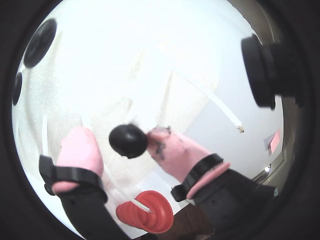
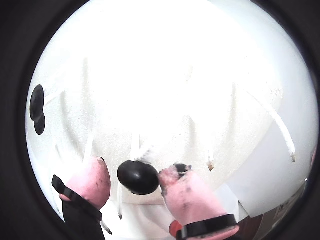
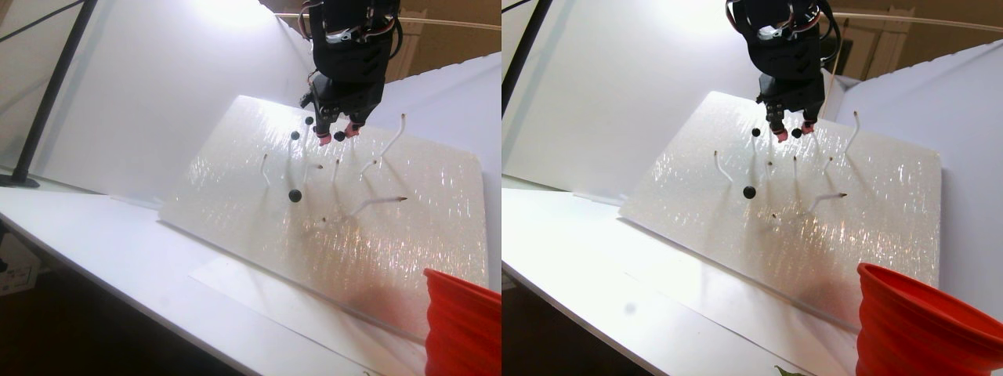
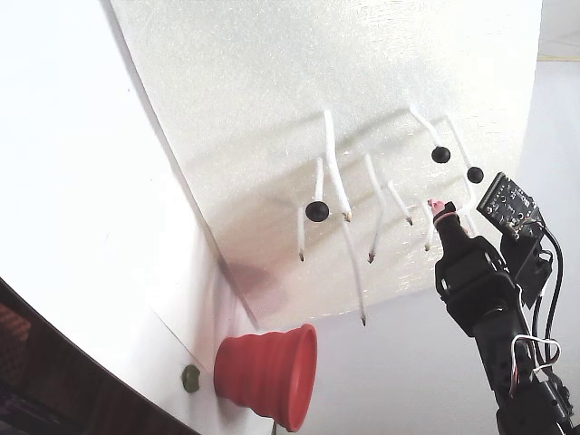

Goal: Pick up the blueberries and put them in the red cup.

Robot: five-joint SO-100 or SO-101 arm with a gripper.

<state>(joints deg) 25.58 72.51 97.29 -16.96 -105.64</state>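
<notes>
A blueberry (image 1: 128, 141) (image 2: 138, 177) sits between my pink fingertips, still at the end of its white stem on the tilted foam board (image 3: 353, 235). It touches the right-hand finger (image 1: 167, 147), and a gap shows to the left-hand finger (image 1: 80, 150). My gripper (image 1: 120, 137) (image 2: 135, 170) (image 3: 337, 137) is open around it. More blueberries stand on stems in the fixed view (image 4: 316, 211) (image 4: 440, 155) (image 4: 475, 175). The red cup (image 4: 267, 367) (image 1: 147, 215) (image 3: 462, 321) stands below the board's lower edge.
Several bare white stems (image 4: 337, 172) stick out of the board around the gripper. A small yellow-green blob (image 4: 190, 378) lies beside the cup. A black pole (image 3: 47, 94) stands at the left of the stereo pair view. The white table edge (image 3: 117, 298) runs in front.
</notes>
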